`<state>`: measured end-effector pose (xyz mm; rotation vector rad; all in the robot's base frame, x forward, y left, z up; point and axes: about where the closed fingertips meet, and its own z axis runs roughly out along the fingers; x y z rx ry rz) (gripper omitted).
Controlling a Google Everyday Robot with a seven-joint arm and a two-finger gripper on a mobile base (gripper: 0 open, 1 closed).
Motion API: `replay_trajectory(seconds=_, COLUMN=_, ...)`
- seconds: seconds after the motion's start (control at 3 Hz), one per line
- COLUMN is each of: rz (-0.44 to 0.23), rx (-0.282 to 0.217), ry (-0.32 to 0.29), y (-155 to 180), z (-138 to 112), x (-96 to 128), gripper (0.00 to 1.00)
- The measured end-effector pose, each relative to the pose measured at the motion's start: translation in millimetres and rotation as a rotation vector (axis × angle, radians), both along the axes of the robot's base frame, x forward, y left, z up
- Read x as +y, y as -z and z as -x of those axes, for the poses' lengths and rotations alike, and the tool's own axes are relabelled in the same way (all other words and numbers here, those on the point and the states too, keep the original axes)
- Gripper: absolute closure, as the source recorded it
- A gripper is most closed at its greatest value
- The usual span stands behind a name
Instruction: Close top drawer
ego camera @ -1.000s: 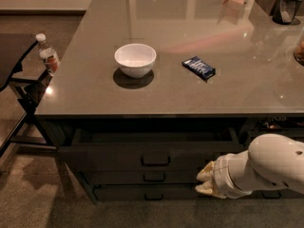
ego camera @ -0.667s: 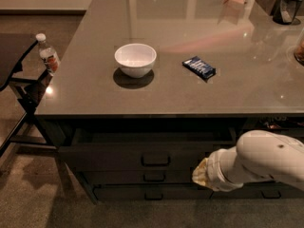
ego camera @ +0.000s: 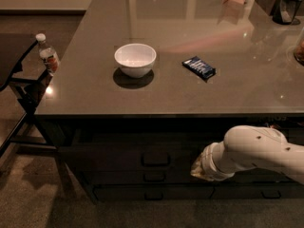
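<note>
top drawer [ego camera: 114, 158]: wide dark-grey front, U-shaped pull [ego camera: 156, 158] centred
position: under bench [ego camera: 190, 94] near edge
tool [ego camera: 198, 169]: at drawer front, right of pull

One bowl [ego camera: 135, 59], bottle [ego camera: 48, 56], packet [ego camera: 199, 67], end effector [ego camera: 198, 169]

Single view. Camera set high in front of the grey countertop [ego camera: 190, 94], facing down and forward across it at middling range. Lower frame takes in the cabinet face under the countertop's near edge: top drawer [ego camera: 155, 158], and the gripper [ego camera: 196, 169] right of its pull.
</note>
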<state>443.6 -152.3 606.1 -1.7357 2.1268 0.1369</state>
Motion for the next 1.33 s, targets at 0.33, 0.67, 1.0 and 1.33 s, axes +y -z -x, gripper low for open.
replay_trajectory(seconds=0.33, rz=0.0, rx=0.0, ry=0.0, y=-0.2, z=0.1, x=-0.1, gripper=0.4)
replay_trajectory(seconds=0.67, rz=0.0, rx=0.0, ry=0.0, y=-0.2, z=0.1, x=-0.1, gripper=0.18)
replay_trajectory(seconds=1.0, rz=0.0, rx=0.0, ry=0.0, y=-0.2, z=0.1, x=0.0, gripper=0.0)
replay_trajectory(seconds=1.33, rz=0.0, rx=0.0, ry=0.0, y=-0.2, z=0.1, x=0.0, gripper=0.0)
